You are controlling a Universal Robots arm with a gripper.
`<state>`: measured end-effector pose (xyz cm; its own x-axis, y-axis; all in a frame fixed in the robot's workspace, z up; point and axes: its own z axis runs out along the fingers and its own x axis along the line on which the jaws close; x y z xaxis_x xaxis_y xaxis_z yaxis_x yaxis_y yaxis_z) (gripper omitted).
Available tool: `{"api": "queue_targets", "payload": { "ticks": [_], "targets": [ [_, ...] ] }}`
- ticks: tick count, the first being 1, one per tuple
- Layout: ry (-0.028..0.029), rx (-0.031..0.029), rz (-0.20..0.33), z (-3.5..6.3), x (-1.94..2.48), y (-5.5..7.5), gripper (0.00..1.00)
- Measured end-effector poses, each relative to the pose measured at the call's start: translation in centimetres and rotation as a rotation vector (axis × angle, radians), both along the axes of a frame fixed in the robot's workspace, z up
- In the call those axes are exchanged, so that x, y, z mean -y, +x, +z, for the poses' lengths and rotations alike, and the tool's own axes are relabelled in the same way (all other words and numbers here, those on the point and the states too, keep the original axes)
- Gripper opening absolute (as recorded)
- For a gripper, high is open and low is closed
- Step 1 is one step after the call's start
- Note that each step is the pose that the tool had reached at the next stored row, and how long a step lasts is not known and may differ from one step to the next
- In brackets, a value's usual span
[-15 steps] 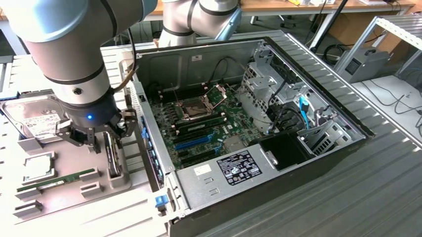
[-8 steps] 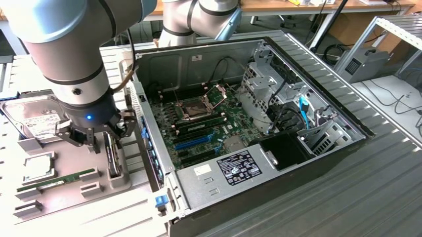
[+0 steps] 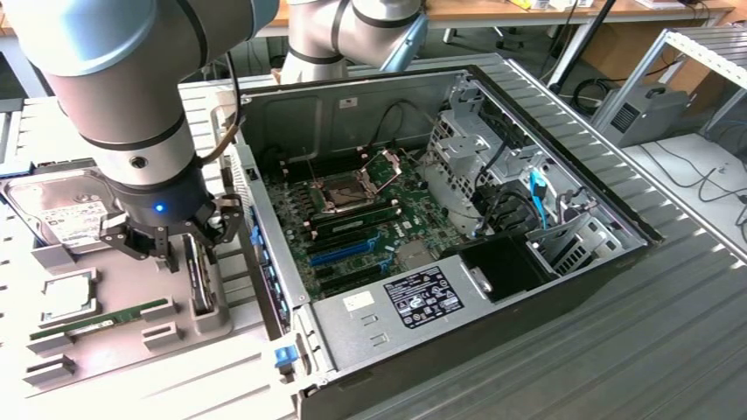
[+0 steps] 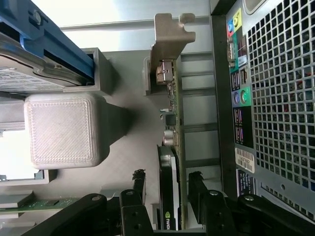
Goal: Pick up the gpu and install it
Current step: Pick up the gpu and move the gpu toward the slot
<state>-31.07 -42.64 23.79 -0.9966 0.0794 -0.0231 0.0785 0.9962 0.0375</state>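
Observation:
The gpu (image 3: 199,282) stands on its edge in a grey holder (image 3: 216,319) at the exterior view's left, just outside the open computer case (image 3: 561,262). In the wrist view the gpu (image 4: 172,147) is a thin dark card with a pale metal bracket (image 4: 170,39) at its far end. My gripper (image 3: 175,249) hangs right over it. The gripper (image 4: 167,182) is open, and its black fingers (image 4: 139,184) stand one on each side of the card's near end. Nothing is gripped.
On the grey parts tray (image 3: 251,354) lie a silver hard drive (image 3: 65,210), a CPU (image 3: 70,297) and a green RAM stick (image 3: 100,322). The motherboard (image 3: 350,236) with its slots lies exposed inside the case. The case's rear panel (image 4: 275,98) stands close beside the card.

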Motion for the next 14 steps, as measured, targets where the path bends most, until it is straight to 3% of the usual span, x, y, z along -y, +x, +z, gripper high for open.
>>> {"api": "queue_targets", "payload": {
  "ticks": [14],
  "targets": [
    [0.0006,0.0001,0.000,0.02,0.14,0.00,0.48]
  ]
}}
